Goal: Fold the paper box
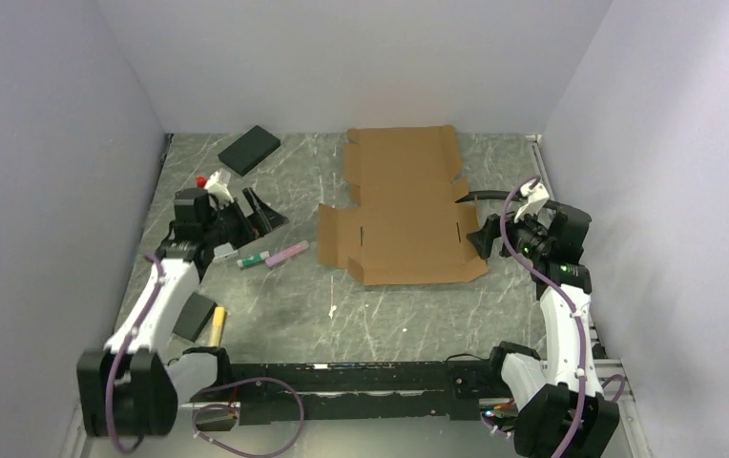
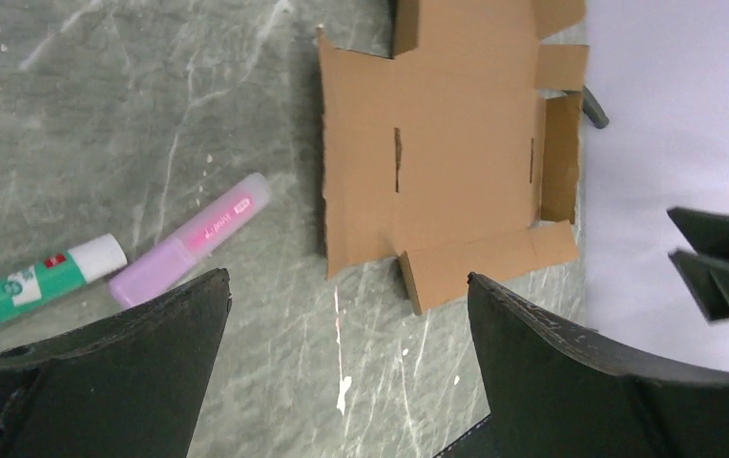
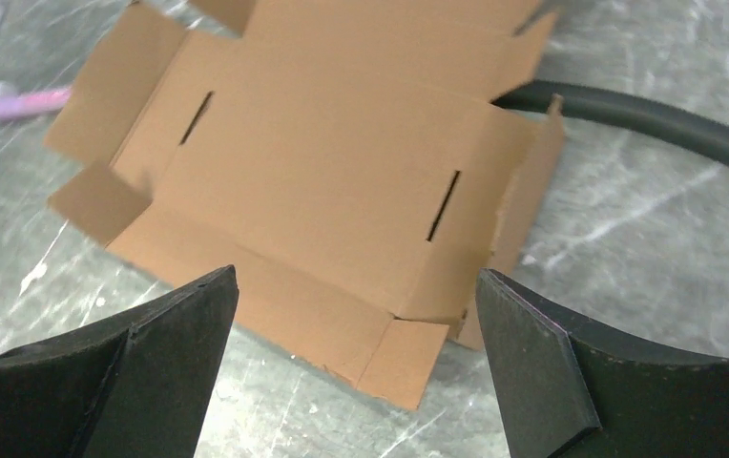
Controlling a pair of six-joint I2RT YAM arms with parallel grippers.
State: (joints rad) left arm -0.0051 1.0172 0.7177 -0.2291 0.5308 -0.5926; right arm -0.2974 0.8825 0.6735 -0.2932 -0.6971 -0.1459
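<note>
Both hands empty, paper box [image 1: 404, 205] unfolded.
Left hand [image 2: 346, 286] and right hand [image 3: 356, 277] gape wide; I'd lift a side flap [image 3: 523, 200] from underneath, folding on its crease.

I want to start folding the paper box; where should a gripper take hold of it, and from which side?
Grip the side flap on the right edge of the paper box, coming from the right with the open right gripper. That flap already tilts up off the table, so it can be pinched on both faces; the middle lies flat.
</note>
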